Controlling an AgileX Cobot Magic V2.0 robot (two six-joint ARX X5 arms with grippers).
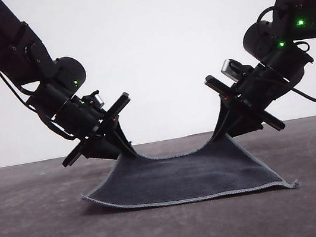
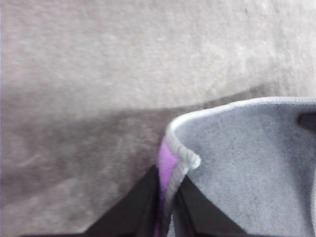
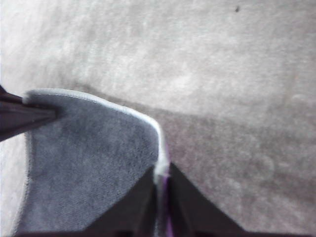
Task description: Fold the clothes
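Note:
The clothes [image 1: 185,177] are one small square cloth, dark charcoal grey on top with a light grey stitched hem. Its near edge lies on the table while its two far corners are lifted. My left gripper [image 1: 132,152] is shut on the far left corner, and my right gripper [image 1: 224,135] is shut on the far right corner. The far hem sags in a curve between them. In the left wrist view the clothes [image 2: 247,163] show a purple underside at the pinched corner between the fingers [image 2: 140,207]. In the right wrist view the clothes [image 3: 94,158] run into the shut fingers [image 3: 190,207].
The table [image 1: 38,233] is covered in a dull grey-brown felt-like mat, with a plain white wall behind. Both black arms slant down from the upper corners toward the cloth. A dark cable trails from the right arm.

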